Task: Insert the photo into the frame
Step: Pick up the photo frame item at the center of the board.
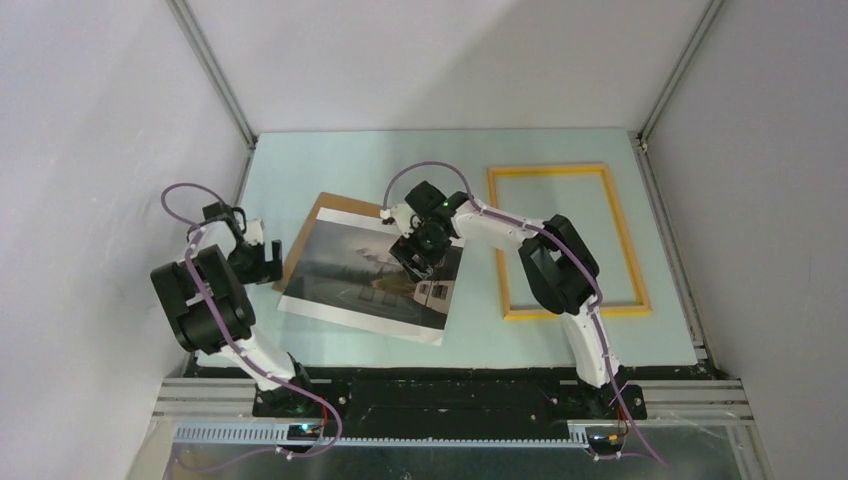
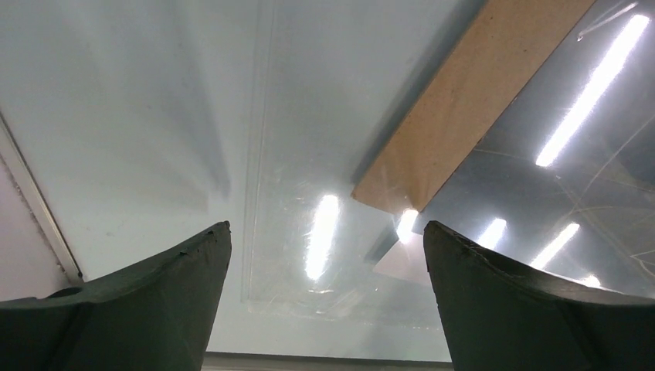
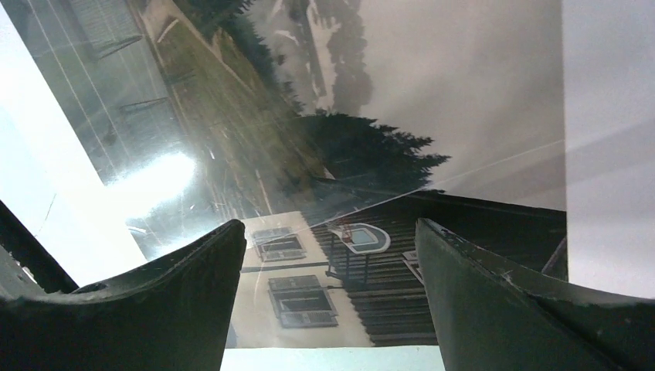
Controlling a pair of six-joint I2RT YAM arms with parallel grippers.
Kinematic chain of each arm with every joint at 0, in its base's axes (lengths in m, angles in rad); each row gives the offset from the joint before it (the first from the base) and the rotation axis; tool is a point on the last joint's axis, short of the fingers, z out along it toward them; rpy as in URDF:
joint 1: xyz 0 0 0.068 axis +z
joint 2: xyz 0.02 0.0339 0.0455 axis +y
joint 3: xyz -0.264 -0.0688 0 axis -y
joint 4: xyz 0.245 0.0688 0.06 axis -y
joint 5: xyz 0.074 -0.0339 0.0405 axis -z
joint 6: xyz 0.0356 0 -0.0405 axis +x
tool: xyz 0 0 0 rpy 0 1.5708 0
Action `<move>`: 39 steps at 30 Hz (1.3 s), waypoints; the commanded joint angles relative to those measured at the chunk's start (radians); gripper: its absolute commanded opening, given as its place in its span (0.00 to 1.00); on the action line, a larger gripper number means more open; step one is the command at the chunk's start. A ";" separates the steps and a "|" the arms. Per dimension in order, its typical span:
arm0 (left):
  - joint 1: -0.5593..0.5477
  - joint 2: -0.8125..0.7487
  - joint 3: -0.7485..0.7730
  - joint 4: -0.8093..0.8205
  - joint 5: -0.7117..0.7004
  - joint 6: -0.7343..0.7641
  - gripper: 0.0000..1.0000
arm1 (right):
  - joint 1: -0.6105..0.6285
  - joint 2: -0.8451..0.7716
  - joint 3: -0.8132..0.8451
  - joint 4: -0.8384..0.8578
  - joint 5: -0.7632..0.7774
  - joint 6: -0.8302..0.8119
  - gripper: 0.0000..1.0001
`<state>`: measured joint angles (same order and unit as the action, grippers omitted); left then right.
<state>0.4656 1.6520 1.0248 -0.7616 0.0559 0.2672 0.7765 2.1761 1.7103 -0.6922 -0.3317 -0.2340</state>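
While the right gripper (image 3: 328, 232) hangs low over the photo (image 1: 350, 285) with its jaws spread wide and nothing between them, I'm sizing up how this print will behave. It lies flat and skewed on the brown backing board (image 1: 340, 207), left of centre on the table (image 1: 330, 160), well apart from the frame (image 1: 548, 170), which lies flat and empty over on the right.

From the right wrist view a clear glossy sheet over part of the photo throws back the ceiling lights, so I expect it to be slick under the pads and easy to scuff. The print looks thin and light, and I'd guess it will sag or curl if I lift it from one side only.

Pinching in the middle is hopeless on a flat sheet. My pick is a white border edge or a corner that overhangs the board, where a finger could slip under.

The left gripper (image 2: 328, 232) is also fully parted and empty, at the board's left corner, handy for steadying or for taking the opposite edge.
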 commanded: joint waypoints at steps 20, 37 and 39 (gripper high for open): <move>-0.012 0.045 -0.012 -0.028 0.088 0.059 0.97 | 0.026 0.079 0.043 -0.014 -0.012 0.025 0.81; -0.019 0.035 0.035 -0.051 0.251 0.068 0.98 | 0.025 0.147 0.050 -0.005 -0.033 0.063 0.80; -0.020 0.036 0.038 -0.054 0.269 0.066 0.98 | 0.024 0.146 0.049 -0.003 -0.034 0.066 0.80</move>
<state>0.4606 1.6951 1.0332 -0.7944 0.1616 0.3336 0.7910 2.2330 1.7794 -0.6910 -0.3313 -0.1860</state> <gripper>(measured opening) 0.983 0.805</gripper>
